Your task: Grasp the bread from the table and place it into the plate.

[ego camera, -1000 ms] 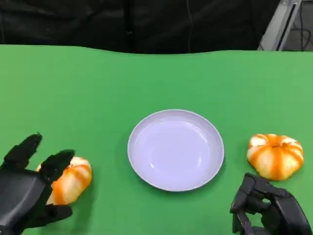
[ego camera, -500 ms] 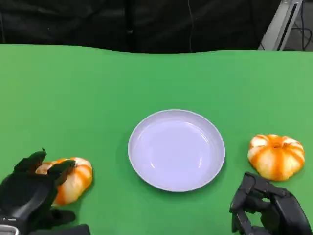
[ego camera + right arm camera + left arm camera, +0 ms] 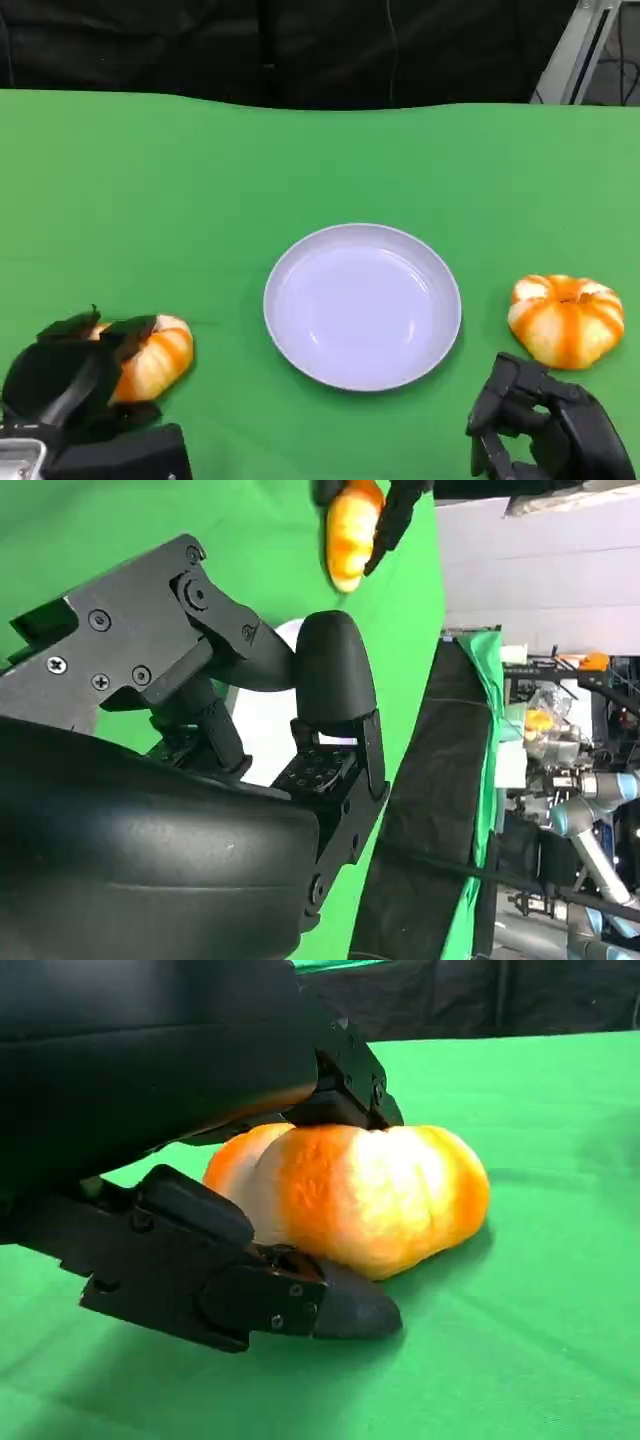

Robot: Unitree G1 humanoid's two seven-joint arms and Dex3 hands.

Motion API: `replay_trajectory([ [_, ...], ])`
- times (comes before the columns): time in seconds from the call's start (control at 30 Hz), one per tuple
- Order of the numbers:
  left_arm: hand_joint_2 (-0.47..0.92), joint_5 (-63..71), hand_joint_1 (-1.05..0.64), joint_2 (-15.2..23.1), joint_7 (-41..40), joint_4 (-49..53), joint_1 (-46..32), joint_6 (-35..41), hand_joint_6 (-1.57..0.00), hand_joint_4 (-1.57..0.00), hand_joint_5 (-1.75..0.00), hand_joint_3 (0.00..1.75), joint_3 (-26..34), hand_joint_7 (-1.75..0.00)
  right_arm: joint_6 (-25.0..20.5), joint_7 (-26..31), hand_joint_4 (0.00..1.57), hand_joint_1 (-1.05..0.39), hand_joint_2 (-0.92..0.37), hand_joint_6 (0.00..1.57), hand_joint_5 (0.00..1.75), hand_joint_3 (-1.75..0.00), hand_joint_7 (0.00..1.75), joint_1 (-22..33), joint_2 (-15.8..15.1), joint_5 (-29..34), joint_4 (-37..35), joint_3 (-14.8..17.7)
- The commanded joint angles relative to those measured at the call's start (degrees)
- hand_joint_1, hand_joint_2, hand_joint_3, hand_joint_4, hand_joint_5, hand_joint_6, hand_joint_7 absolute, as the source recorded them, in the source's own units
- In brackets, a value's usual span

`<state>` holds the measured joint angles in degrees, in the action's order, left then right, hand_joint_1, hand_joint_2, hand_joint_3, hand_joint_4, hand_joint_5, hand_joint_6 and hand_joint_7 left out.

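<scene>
An orange-and-white pumpkin-shaped bread (image 3: pixel 160 355) lies on the green table at the near left. My left hand (image 3: pixel 70 375) is open around it, just starting to close. In the left wrist view its fingers (image 3: pixel 345 1085) are at the top of the bread (image 3: pixel 370 1195) and the thumb (image 3: pixel 330 1305) lies against its lower edge; the bread still rests on the table. The white plate (image 3: pixel 362 305) stands in the middle with nothing in it. My right hand (image 3: pixel 545 435) sits at the near right with its fingers curled in, holding nothing; the right wrist view shows this hand (image 3: pixel 200 780) before the plate (image 3: pixel 262 730).
A second bread of the same kind (image 3: pixel 567 320) lies right of the plate, just beyond my right hand. The green cloth (image 3: pixel 200 180) runs back to a dark curtain. A metal stand (image 3: pixel 580 50) rises at the far right.
My left hand has come down from an open pose above the left bread and its fingers are starting to close around it. The right hand, plate and right bread have stayed put.
</scene>
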<state>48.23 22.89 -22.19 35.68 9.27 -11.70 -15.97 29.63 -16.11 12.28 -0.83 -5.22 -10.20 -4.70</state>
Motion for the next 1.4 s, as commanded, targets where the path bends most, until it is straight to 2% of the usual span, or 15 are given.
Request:
replay_trajectory([
  [0.03, 0.92, -3.4, -0.27, 0.7, -1.9, 1.6, -0.5, -2.1, -0.86, -0.86, -0.18, 0.28, 0.0, -0.10, -0.3, 0.3, 0.82, -0.10, -0.59, 0.76, 1.75, -1.15, 1.55, 0.6, -0.5, -0.2, 0.9, 0.3],
  [0.07, 0.92, -4.4, -0.22, 0.5, -2.6, 1.4, -0.6, -2.7, -0.94, -0.94, -0.22, 0.28, 0.4, -0.12, -0.2, 0.3, 0.82, -0.10, -0.59, 0.76, 1.75, -1.15, 1.55, 0.6, -0.5, -0.2, 0.9, 0.3],
  [0.13, 0.92, -5.5, -0.15, 0.4, -3.6, 1.1, -0.8, -3.3, -1.10, -0.88, -0.81, 0.35, 0.5, -0.20, -0.1, 0.4, 0.82, -0.10, -0.59, 0.76, 1.75, -1.15, 1.55, 0.6, -0.5, -0.1, 0.9, 0.3],
  [0.17, 0.92, -5.6, -0.14, 0.8, -4.1, 0.7, -0.8, -3.9, -1.13, -0.85, -0.95, 0.36, 0.4, -0.21, -0.1, 0.3, 0.82, -0.10, -0.59, 0.76, 1.75, -1.15, 1.55, 0.6, -0.6, -0.2, 0.9, 0.3],
  [0.2, 0.92, -5.7, -0.12, 1.1, -4.4, 0.4, -0.8, -4.2, -1.00, -0.72, -1.41, 0.31, 0.2, -0.68, -0.1, 0.3, 0.82, -0.10, -0.60, 0.75, 1.75, -1.15, 1.55, 0.6, -0.7, -0.2, 0.8, 0.3],
  [0.23, 0.92, -5.8, -0.12, 1.3, -4.6, 0.3, -0.8, -4.5, -0.85, -0.67, -1.57, 0.29, 0.0, -1.02, -0.1, 0.2, 0.82, -0.09, -0.60, 0.75, 1.75, -1.15, 1.55, 0.5, -0.7, -0.2, 0.8, 0.3],
  [0.27, 0.92, -5.8, -0.12, 1.4, -4.7, 0.2, -0.8, -4.6, -0.76, -0.64, -1.68, 0.28, -0.1, -1.24, -0.1, 0.2, 0.82, -0.09, -0.60, 0.75, 1.75, -1.15, 1.55, 0.5, -0.7, -0.2, 0.8, 0.3],
  [0.4, 0.92, -6.0, -0.11, 1.5, -4.9, 0.3, -0.7, -4.7, -0.70, -0.62, -1.74, 0.27, -0.3, -1.39, -0.1, 0.2, 0.82, -0.09, -0.60, 0.75, 1.75, -1.15, 1.55, 0.5, -0.7, -0.2, 0.8, 0.3],
  [0.43, 0.92, -6.1, -0.11, 2.0, -3.8, -4.1, -1.9, -3.3, -0.69, -0.62, -1.74, 0.27, 0.7, -1.40, -0.2, 0.0, 0.82, -0.09, -0.60, 0.75, 1.75, -1.15, 1.55, 0.6, -0.7, -0.5, 0.9, 0.3],
  [0.5, 0.92, -6.2, -0.07, 2.8, -2.0, -11.7, -3.8, -0.8, -0.51, -0.60, -1.75, 0.22, 2.2, -1.67, -0.4, -0.2, 0.81, -0.11, -0.60, 0.75, 1.75, -1.14, 1.54, 0.6, -0.7, -0.9, 0.9, 0.4],
  [0.57, 0.92, -6.2, -0.06, 3.1, -0.6, -15.2, -4.9, 0.8, -0.47, -0.59, -1.75, 0.21, 2.8, -1.73, -0.4, -0.3, 0.81, -0.11, -0.60, 0.75, 1.75, -1.14, 1.54, 0.6, -0.7, -1.0, 0.9, 0.4],
  [0.7, 0.92, -6.1, -0.06, 3.1, 0.6, -17.4, -5.8, 2.2, -0.45, -0.58, -1.75, 0.21, 3.1, -1.75, -0.4, -0.3, 0.81, -0.12, -0.60, 0.76, 1.75, -1.14, 1.53, 0.6, -0.7, -1.1, 0.9, 0.4],
  [0.83, 0.92, -6.1, -0.06, 3.1, 5.8, -34.1, -6.2, 4.4, -0.52, -0.64, -1.75, 0.24, 5.2, -1.75, 0.4, -0.7, 0.81, -0.13, -0.61, 0.75, 1.75, -1.12, 1.52, 0.1, -0.8, -1.2, -0.3, 0.6],
  [1.0, 0.92, -4.9, -0.12, 0.7, 10.3, -40.0, -3.7, 6.4, -0.56, -0.65, -1.75, 0.31, 3.7, -1.75, 0.0, -0.4, 0.80, -0.13, -0.62, 0.76, 1.75, -1.09, 1.52, 0.1, -0.7, -0.8, 0.0, 0.6],
  [1.4, 0.89, -2.9, -0.13, -6.0, 11.6, -31.0, 8.4, 2.8, -0.57, -0.65, -1.75, 0.31, -3.8, -1.75, 0.5, 0.0, 0.80, -0.12, -0.63, 0.75, 1.75, -1.09, 1.53, 0.7, -0.1, -0.4, 0.4, 0.1],
])
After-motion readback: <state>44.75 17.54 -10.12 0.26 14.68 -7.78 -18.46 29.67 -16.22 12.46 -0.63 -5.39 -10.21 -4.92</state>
